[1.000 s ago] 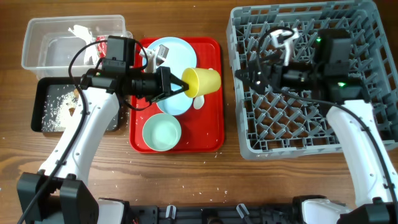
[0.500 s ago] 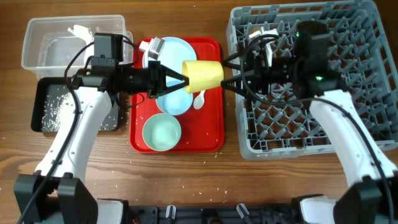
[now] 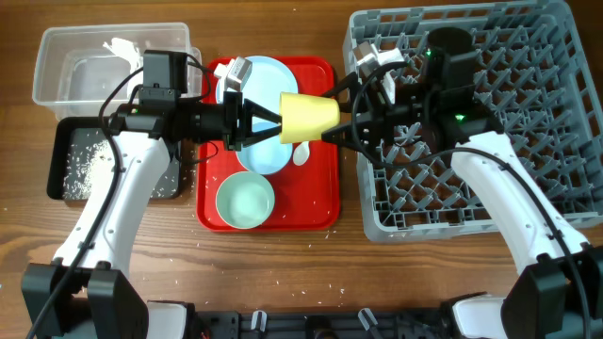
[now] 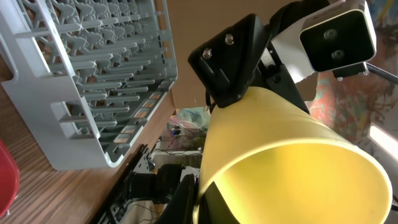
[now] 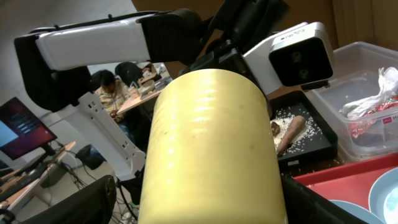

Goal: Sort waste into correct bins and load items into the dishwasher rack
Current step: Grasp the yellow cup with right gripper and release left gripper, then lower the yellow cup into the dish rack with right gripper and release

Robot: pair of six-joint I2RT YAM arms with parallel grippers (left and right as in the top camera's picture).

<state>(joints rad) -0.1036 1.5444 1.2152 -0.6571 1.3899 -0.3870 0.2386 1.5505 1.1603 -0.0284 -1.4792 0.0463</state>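
Note:
The small yellow cup (image 3: 309,116) hangs on its side above the red tray's right part. My left gripper (image 3: 268,122) is shut on its rim, one finger inside the cup in the left wrist view (image 4: 200,198). My right gripper (image 3: 337,118) is open, its fingers on either side of the cup's base (image 5: 211,149), with a gap on the left side. The pale plate (image 3: 268,80), teal bowl (image 3: 245,201) and white spoon (image 3: 301,153) lie on the tray. The grey dishwasher rack (image 3: 528,188) stands at the right. The white bowl is not clearly visible.
The red tray (image 3: 320,212) sits mid-table. The clear tub (image 3: 57,66) at back left holds the red-and-white wrapper (image 5: 379,93). In front of it, the black tray (image 3: 66,174) holds white crumbs (image 3: 89,155) and a brown stick (image 5: 289,134).
My right gripper has moved left from above the rack and now straddles the cup's base. My left gripper has turned the cup and carried it higher.

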